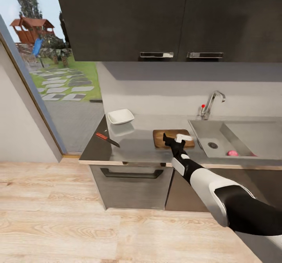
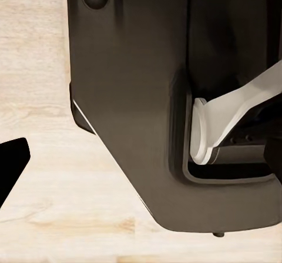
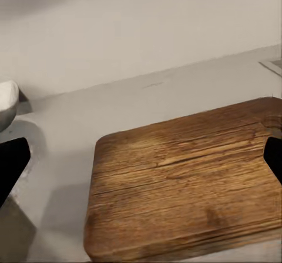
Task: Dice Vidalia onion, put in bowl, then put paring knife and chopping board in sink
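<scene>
Resting spot of Vidalia onion: sink floor, near the drain.
Chopping board: on countertop, beside sink.
Right gripper: above board; fingers spread wide, holding nothing.
Paring knife: countertop's left end.
Bowl: behind knife.
Left gripper: opening cannot be told.

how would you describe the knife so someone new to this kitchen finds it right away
Start at the grey countertop left of the sink. On its near left corner, in front of the white bowl and well left of the brown board, lies the knife. It is the one slim thing there, with a red-orange handle and a dark pointed blade.
</scene>
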